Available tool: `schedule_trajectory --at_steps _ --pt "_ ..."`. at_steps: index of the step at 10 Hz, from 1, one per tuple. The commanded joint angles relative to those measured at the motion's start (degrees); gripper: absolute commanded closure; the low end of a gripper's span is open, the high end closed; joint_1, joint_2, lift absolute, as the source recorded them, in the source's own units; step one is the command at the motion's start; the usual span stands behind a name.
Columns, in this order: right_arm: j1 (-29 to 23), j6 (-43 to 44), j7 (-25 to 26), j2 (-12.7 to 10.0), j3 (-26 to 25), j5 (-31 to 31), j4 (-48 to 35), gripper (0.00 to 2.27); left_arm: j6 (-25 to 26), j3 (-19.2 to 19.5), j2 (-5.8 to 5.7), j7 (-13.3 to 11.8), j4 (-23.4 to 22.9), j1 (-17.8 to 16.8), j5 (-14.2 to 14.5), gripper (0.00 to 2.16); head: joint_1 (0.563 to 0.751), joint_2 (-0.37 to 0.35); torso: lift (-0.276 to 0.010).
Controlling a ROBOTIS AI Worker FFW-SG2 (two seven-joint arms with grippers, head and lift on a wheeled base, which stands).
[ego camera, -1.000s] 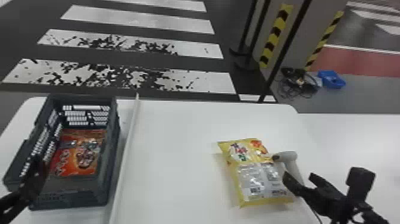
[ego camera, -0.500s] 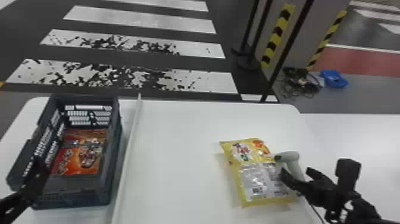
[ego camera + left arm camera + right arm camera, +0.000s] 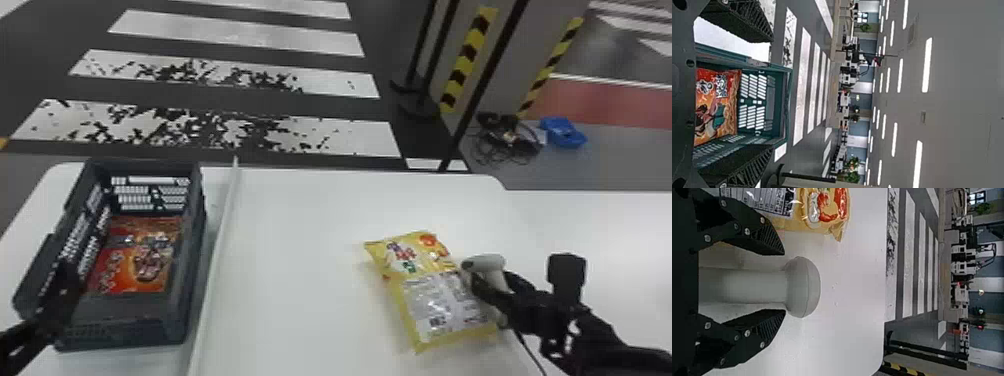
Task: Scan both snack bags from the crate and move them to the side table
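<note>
In the head view my left gripper (image 3: 62, 300) is at the near left corner of the dark crate (image 3: 122, 320); the left wrist view shows that gripper (image 3: 772, 93) open, facing the crate. An orange-red snack bag (image 3: 142, 257) lies flat inside. The yellow snack bag (image 3: 450, 300) lies on the white table, beside the pale scanner (image 3: 490, 262). Around the scanner's handle is my right gripper (image 3: 490, 295). In the right wrist view this gripper (image 3: 784, 282) stands open, with one finger on each side of the scanner (image 3: 756, 286) and a gap to both.
A long white strip (image 3: 217, 260) runs between the crate and the yellow bag. A cable (image 3: 527, 347) hangs down by the table's near right side. Another white surface (image 3: 625, 240) adjoins on the right. Poles stand on the floor beyond the table.
My right gripper has moved left and slightly farther from the robot, closer in around the scanner. The left gripper has barely shifted; the yellow bag has turned slightly, and the orange-red bag lies where it was.
</note>
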State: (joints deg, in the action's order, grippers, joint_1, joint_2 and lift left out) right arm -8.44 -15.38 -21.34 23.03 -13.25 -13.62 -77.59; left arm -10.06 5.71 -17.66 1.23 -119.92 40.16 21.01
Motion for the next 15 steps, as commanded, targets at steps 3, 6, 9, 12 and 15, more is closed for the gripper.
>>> schedule_trajectory --at_steps 3,6,9,12,15 --pt "-1.3 5.2 2.5 0.1 0.2 0.6 0.2 2.24 -0.2 -0.1 0.0 0.0 -0.1 -0.2 0.0 0.03 0.695 -0.196 -0.095" --pt "-4.6 6.3 4.5 -1.1 -2.1 -0.7 -2.2 2.24 -1.1 0.4 0.0 0.0 -0.8 0.5 0.0 0.03 0.695 -0.217 -0.095" --pt "-11.9 5.1 4.8 -3.1 -5.7 -3.0 -10.6 2.24 -2.1 0.4 0.09 0.0 -1.8 1.1 0.0 0.03 0.695 -0.229 -0.095" --pt "-19.5 1.7 4.8 -6.2 -8.7 -4.8 -20.2 2.24 -3.9 0.2 0.09 0.0 -1.9 1.2 0.0 0.03 0.695 -0.232 -0.095" --pt "-24.5 1.9 4.6 -9.0 -9.1 -5.4 -25.6 2.24 -6.7 0.1 0.17 -0.3 -1.9 1.7 0.4 0.03 0.695 -0.219 -0.095"
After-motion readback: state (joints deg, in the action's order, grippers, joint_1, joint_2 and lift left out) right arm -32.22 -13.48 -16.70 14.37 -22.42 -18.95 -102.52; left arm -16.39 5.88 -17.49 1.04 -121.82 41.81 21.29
